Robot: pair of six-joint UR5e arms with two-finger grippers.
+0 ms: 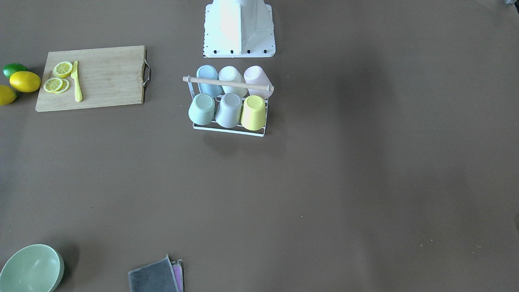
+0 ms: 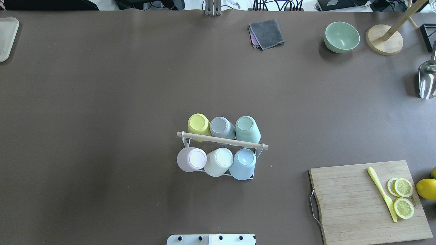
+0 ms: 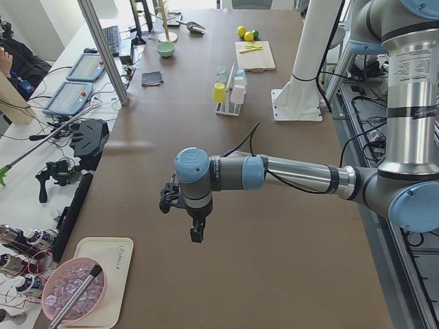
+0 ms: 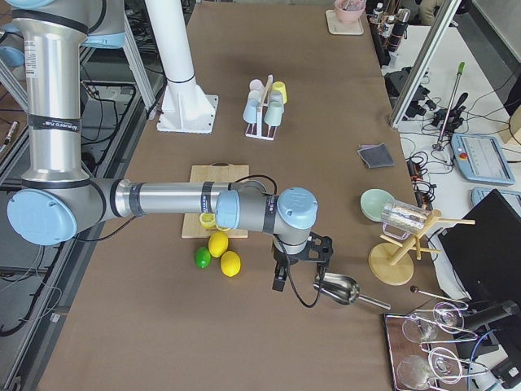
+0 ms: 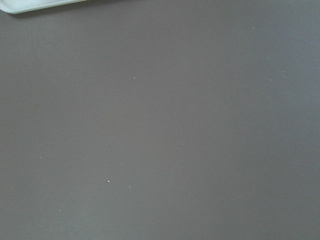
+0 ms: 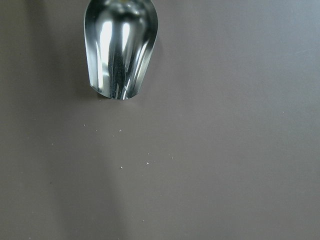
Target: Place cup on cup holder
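The cup holder (image 2: 221,140), a white wire rack with a wooden rod across the top, stands mid-table near the robot base. Several upside-down cups sit on its prongs: yellow (image 2: 199,124), grey (image 2: 222,127), mint (image 2: 247,129), pink (image 2: 191,160), white (image 2: 219,161) and blue (image 2: 243,164). The holder also shows in the front view (image 1: 227,84). My left gripper (image 3: 197,236) hangs over bare table far from the holder, towards the table's left end. My right gripper (image 4: 279,283) hangs near the table's right end. Both show only in the side views; the right one is open, but I cannot tell whether the left one is open or shut.
A cutting board (image 2: 351,204) holds lemon slices (image 2: 403,197) and a yellow knife (image 2: 381,194), with lemons (image 4: 220,252) beside it. A metal scoop (image 6: 120,45) lies under my right wrist. A green bowl (image 2: 341,36), grey cloth (image 2: 267,33), wooden stand (image 2: 384,39) and white tray (image 2: 6,37) line the far edge.
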